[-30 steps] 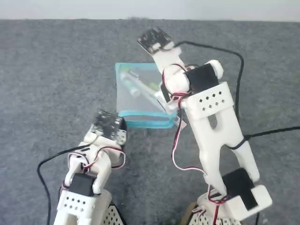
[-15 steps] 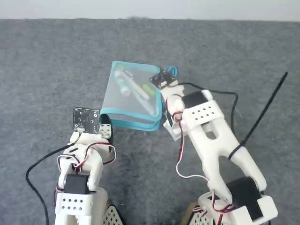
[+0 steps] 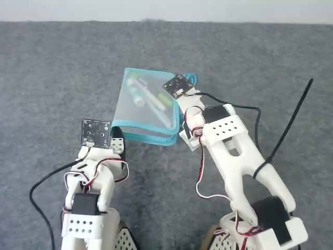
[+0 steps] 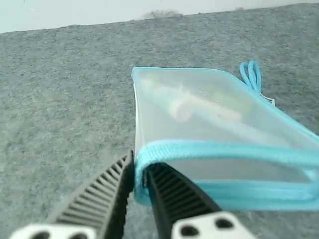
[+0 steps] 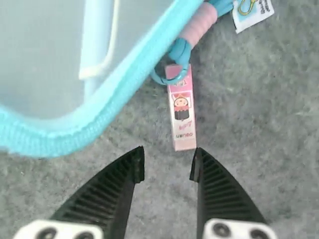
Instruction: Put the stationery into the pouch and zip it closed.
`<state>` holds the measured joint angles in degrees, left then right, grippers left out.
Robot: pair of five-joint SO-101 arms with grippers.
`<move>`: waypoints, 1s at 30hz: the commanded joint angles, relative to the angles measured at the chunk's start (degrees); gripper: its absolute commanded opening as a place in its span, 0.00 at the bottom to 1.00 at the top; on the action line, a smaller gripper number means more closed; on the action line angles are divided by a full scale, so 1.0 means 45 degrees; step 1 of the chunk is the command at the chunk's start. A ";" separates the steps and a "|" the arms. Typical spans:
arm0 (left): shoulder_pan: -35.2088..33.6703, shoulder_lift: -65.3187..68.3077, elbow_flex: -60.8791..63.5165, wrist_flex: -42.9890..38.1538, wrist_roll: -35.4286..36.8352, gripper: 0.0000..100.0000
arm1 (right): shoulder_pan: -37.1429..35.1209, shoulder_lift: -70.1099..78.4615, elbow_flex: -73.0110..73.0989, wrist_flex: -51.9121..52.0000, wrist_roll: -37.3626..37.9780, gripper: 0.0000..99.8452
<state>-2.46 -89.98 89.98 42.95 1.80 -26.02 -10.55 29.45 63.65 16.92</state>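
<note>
Left pincer (image 4: 138, 172) is clamped on the near corner of the pouch (image 4: 199, 124), jaws together over the teal zip edge. Right pincer (image 5: 167, 162) hangs with its jaws apart and holds nothing.

Key relation: the pink zip pull tab (image 5: 182, 114) lies flat on the table (image 3: 52, 78) just beyond the right fingertips. Its long axis points straight away from the pincer, about in line with the jaw gap. The right arm is clearly the nearer one. Likely next step is closing on the tab while the left arm anchors the corner.

The tab's far end hooks into the teal slider at the pouch edge. The pouch is translucent with teal trim and lies flat. The stationery (image 3: 148, 96) is already inside, showing as pale and green shapes through the wall. Can't tell whether the zip is fully shut. A teal loop (image 4: 250, 74) sticks out at the far corner.
</note>
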 commanded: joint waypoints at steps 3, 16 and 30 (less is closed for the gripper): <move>-0.0098 -0.0234 -0.0674 -0.0527 0.0215 0.01 | 0.0283 0.0264 -0.0098 -0.0322 0.1094 0.16; -0.0059 -0.0234 -0.0537 -0.0567 -0.0234 0.01 | 0.1260 0.2432 -0.0313 -0.1319 0.2208 0.16; -0.0059 -0.0234 -0.0518 -0.0508 -0.0234 0.01 | 0.1280 0.3233 -0.0430 -0.2081 0.2208 0.16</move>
<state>-2.46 -89.98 89.98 42.95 1.27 -20.84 3.25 29.45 55.56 26.15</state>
